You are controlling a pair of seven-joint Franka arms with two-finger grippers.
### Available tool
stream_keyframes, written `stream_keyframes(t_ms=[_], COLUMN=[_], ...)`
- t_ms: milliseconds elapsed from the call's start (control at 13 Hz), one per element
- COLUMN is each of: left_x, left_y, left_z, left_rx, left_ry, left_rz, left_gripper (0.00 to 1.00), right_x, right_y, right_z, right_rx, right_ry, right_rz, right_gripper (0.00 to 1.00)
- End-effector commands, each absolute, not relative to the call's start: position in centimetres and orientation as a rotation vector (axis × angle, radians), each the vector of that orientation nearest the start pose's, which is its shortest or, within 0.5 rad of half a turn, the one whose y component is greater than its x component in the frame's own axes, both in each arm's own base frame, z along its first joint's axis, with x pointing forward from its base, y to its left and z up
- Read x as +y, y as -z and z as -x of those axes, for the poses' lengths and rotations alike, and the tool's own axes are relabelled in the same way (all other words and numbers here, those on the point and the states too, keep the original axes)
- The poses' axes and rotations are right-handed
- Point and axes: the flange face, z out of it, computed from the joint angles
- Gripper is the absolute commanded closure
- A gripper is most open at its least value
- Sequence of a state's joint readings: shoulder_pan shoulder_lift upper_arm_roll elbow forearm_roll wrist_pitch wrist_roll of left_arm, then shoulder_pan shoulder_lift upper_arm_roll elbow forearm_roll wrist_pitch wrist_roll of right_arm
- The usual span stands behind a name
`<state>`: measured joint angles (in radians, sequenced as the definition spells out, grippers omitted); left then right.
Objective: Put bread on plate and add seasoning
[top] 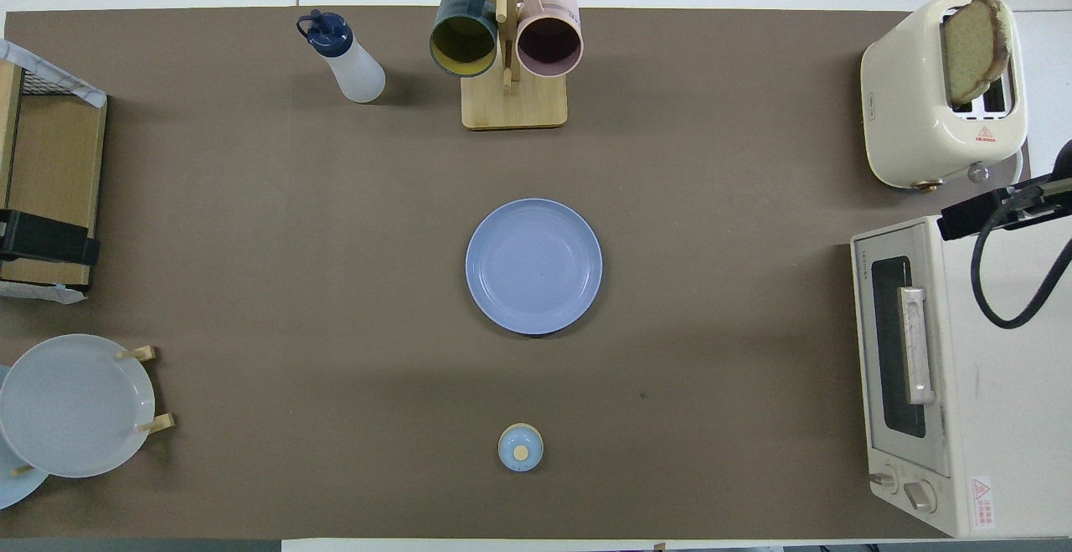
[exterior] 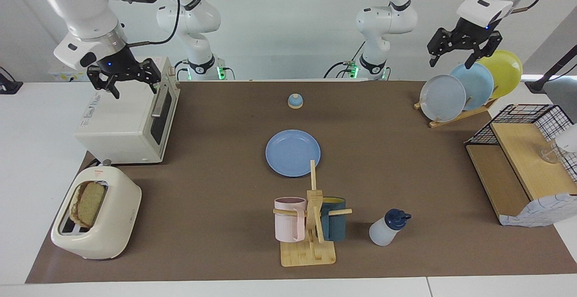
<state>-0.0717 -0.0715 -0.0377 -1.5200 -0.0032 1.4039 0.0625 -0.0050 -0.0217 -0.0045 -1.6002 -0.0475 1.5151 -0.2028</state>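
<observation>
**Both arms wait, plate bare**

Left gripper [exterior: 457, 53] hangs jaws wide over the wooden crate [exterior: 455, 114]; right gripper [exterior: 125, 78] wide over the oven [exterior: 130, 121]. Plate [exterior: 293, 153] mid-table. Farther out: seasoning [exterior: 387, 228]; bread [exterior: 88, 203] upright in the toaster [exterior: 108, 234]

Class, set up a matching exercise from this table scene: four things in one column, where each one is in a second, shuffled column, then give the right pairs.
Things:
1. bread
2. plate
3. seasoning
4. pink mug

Places:
A. hanging on the wooden mug tree
B. flat on the mat, mid-table
C. standing in the toaster slot
D. upright on the mat beside the mug tree

Pairs: 1-C, 2-B, 3-D, 4-A
</observation>
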Motion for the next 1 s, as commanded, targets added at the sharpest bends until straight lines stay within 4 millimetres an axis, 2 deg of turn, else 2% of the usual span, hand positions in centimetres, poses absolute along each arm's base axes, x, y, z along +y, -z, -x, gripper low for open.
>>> stream_keyframes(t_ms=[0,231,386,540,694,771,848,926], left_x=[-6.1,-6.0,-5.9,-5.8,-5.5,-5.6,-6.1,-6.1], left_y=[-64.3,-61.0,-61.0,-61.0,-61.1,-61.3,-61.3,-61.3], left_z=[-53.6,-54.6,-54.6,-54.7,-54.6,-54.7,-54.6,-54.8], left_rx=[0.248,0.238,0.238,0.235,0.243,0.25,0.245,0.242], left_ry=[-0.016,0.045,0.053,0.053,0.053,0.067,0.079,0.103], left_rz=[3.147,3.149,3.149,3.149,3.147,3.146,3.147,3.147], left_gripper=[0.0,0.0,0.0,0.0,0.0,0.0,0.0,0.0], right_x=[-0.9,-0.8,-1.0,-1.8,-3.0,-3.9,-5.4,-6.7], right_y=[-61.9,-62.0,-62.3,-62.8,-62.2,-61.5,-60.9,-60.5], right_z=[-54.2,-54.3,-54.9,-56.5,-58.4,-58.9,-59.0,-59.3], right_rx=[-0.275,-0.275,-0.281,-0.285,-0.263,-0.238,-0.189,-0.125], right_ry=[-0.105,-0.093,-0.023,0.181,0.489,0.573,0.626,0.677], right_rz=[3.143,3.146,3.149,3.159,3.154,3.151,3.151,3.15], right_gripper=[0.0,0.0,0.0,0.0,0.0,0.0,0.02,0.19])
